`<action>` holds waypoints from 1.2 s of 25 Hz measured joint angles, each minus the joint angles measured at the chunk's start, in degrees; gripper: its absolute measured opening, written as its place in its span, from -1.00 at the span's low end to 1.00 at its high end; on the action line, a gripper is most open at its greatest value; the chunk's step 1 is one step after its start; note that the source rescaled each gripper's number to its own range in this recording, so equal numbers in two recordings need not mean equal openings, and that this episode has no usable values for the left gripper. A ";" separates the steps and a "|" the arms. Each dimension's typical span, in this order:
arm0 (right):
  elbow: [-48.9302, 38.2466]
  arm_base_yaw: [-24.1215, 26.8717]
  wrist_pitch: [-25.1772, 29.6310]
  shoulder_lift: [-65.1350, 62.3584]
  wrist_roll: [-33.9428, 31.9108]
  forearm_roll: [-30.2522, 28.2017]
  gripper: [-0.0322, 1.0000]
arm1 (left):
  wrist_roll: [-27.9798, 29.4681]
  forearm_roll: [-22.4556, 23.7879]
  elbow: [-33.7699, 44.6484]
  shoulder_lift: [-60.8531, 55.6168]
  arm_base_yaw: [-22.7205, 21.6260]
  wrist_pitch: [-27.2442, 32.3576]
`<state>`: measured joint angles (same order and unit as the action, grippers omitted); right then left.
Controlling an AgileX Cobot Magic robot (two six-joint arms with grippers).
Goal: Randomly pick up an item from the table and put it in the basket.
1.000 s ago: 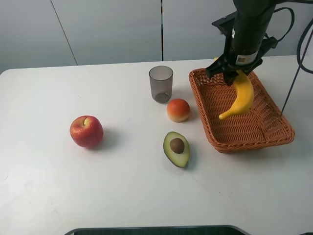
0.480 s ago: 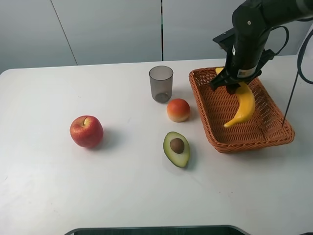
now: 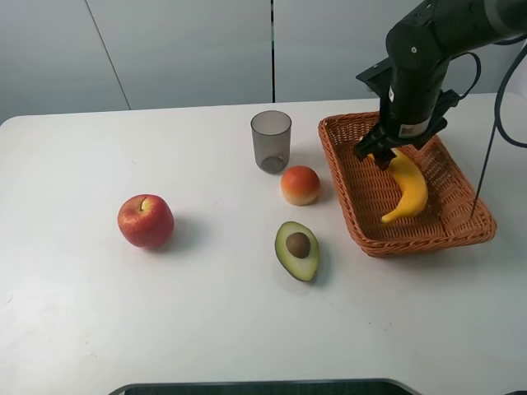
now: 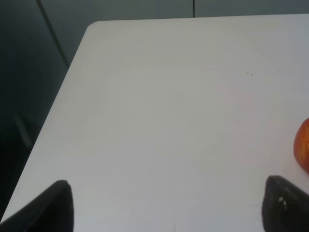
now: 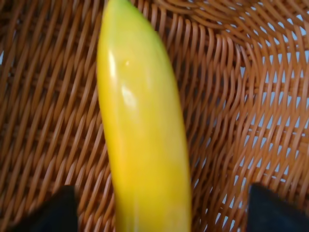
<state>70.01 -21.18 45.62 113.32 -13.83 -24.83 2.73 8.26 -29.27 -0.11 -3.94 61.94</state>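
While banana (image 3: 408,185) lies in basket (image 3: 428,239), right gripper (image 3: 377,155) spread astride it, arm label (image 3: 409,128) illegible.

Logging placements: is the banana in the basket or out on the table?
In: the banana lies on the weave of the basket, inside its rim; the right claw is open over it.

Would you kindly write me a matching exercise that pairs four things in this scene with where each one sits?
Things
1. banana
2. apple
3. avocado half
4. grey cup

Places
A. alone on the left part of the table
B. upright, behind the orange-red fruit
C. inside the basket
D. cut side up, in front of the orange-red fruit

Pairs: 1-C, 2-A, 3-D, 4-B
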 joint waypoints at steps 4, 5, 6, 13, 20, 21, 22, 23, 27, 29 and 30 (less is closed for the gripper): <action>0.00 0.00 -0.20 -1.25 0.00 0.00 0.95 | 0.00 0.00 0.00 0.00 0.00 0.00; 0.00 0.00 -0.20 -2.00 0.00 0.00 0.97 | 0.00 0.00 0.00 0.00 0.00 0.00; 0.00 0.00 -0.20 -2.70 -0.35 0.00 0.99 | 0.00 0.00 0.00 0.00 0.00 0.00; 0.00 0.00 1.73 -10.75 -1.70 4.08 1.00 | 0.00 0.00 0.00 0.00 0.00 0.00; -4.37 0.12 4.21 -22.33 1.85 10.08 1.00 | 0.00 0.00 0.00 0.00 0.00 0.00; -5.38 0.52 4.52 -24.31 2.44 11.03 1.00 | 0.00 0.00 0.00 0.00 0.00 0.00; -6.57 1.25 4.99 -26.32 2.82 11.84 1.00 | 0.00 0.00 0.00 0.00 0.00 0.00; -7.77 2.02 5.58 -28.34 3.45 12.60 1.00 | 0.00 0.00 0.00 0.00 0.00 0.00; -12.16 7.45 7.72 -36.27 5.16 15.48 1.00 | 0.00 0.00 0.00 0.00 0.00 0.00; -13.87 11.19 8.09 -40.18 5.38 18.48 1.00 | 0.00 0.00 0.00 0.00 0.00 0.00; -14.50 12.88 8.39 -42.25 5.38 19.72 1.00 | 0.00 0.00 0.00 0.00 0.00 0.00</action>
<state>55.50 -8.30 54.02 71.07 -8.45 -5.11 2.73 8.26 -29.27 -0.11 -3.94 61.94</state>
